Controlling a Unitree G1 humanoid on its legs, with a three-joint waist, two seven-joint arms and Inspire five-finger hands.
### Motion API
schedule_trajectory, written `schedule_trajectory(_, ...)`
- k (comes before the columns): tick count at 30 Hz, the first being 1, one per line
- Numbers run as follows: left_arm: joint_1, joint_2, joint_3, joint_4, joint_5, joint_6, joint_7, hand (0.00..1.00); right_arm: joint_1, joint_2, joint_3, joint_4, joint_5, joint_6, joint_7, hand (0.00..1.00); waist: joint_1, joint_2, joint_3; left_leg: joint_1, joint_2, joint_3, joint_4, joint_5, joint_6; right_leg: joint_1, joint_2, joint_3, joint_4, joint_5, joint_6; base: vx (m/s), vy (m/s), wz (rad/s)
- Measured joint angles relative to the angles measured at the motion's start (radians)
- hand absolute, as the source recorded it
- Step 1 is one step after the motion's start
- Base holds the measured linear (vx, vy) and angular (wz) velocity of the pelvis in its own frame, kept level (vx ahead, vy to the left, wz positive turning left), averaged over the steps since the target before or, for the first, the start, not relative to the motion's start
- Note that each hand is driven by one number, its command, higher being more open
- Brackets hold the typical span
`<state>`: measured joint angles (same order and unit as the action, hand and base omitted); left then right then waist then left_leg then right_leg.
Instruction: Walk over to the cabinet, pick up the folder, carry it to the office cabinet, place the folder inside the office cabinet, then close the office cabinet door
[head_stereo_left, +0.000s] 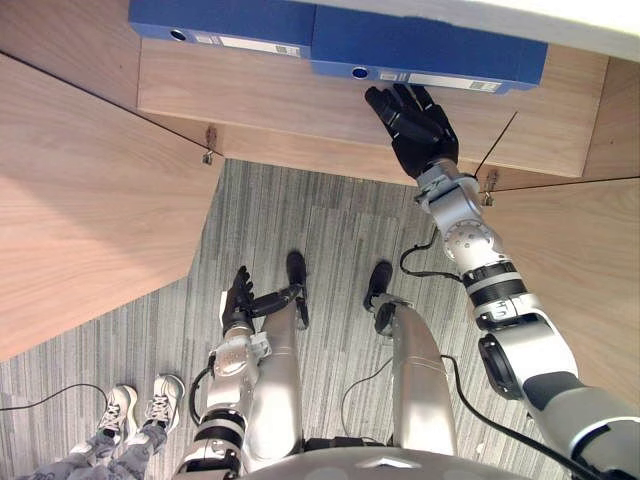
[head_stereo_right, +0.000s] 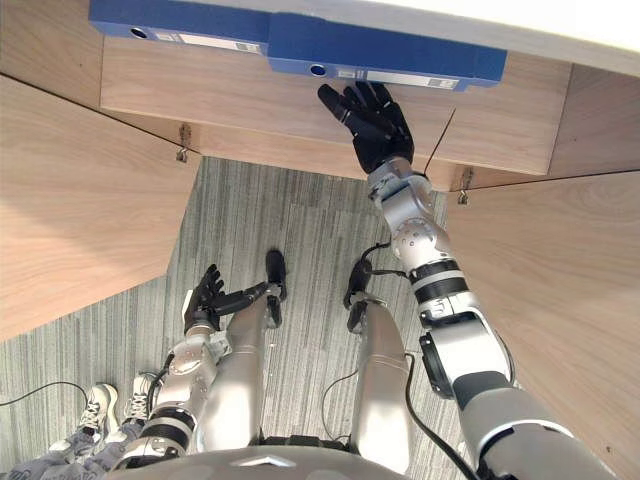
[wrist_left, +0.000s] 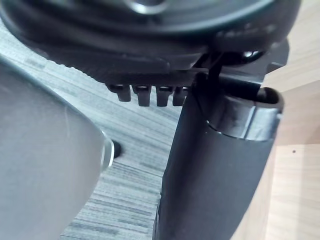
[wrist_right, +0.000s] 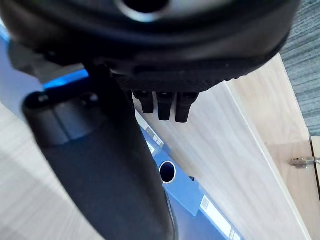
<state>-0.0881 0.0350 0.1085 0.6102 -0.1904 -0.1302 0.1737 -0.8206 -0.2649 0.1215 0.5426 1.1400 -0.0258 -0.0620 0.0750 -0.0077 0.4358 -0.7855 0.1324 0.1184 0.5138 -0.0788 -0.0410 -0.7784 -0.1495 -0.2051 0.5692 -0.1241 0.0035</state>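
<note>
Two blue folders lie on the wooden shelf (head_stereo_left: 270, 95) of the open cabinet, spines facing me: one on the left (head_stereo_left: 220, 25) and one on the right (head_stereo_left: 430, 50). My right hand (head_stereo_left: 415, 125) reaches out to the right folder with straight fingers, open, its fingertips just below the folder's spine near the round finger hole. I cannot tell whether they touch it. The right wrist view shows that spine and hole (wrist_right: 168, 172) past the fingers (wrist_right: 160, 105). My left hand (head_stereo_left: 238, 297) hangs low over the carpet, open and holding nothing.
Both wooden cabinet doors stand open, one at the left (head_stereo_left: 90, 200) and one at the right (head_stereo_left: 590, 260), with grey striped carpet (head_stereo_left: 320, 230) between them. A person's white shoes (head_stereo_left: 140, 405) stand at the lower left.
</note>
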Motion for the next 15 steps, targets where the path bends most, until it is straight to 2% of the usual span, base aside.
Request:
schedule_trajectory(7, 0.000, -0.008, 0.025, 0.004, -0.015, 0.001, 0.001, 1.00, -0.005, 0.025, -0.030, 0.005, -0.043, -0.001, -0.012, 1.00, -0.001, 0.000, 0.000, 0.000, 0.000, 0.000, -0.001, 0.005, 0.003, 0.000, 0.000, 0.000, -0.001, 0.007, -0.002, -0.03, -0.007, 0.00)
schedule_trajectory(15, 0.000, -0.008, 0.022, 0.004, -0.014, 0.001, -0.007, 1.00, 0.000, 0.009, -0.020, 0.023, -0.159, 0.002, 0.038, 1.00, -0.003, 0.000, 0.000, 0.007, 0.000, 0.001, -0.004, 0.005, 0.003, 0.009, 0.000, -0.001, -0.006, 0.008, -0.002, 0.00, 0.000, 0.00)
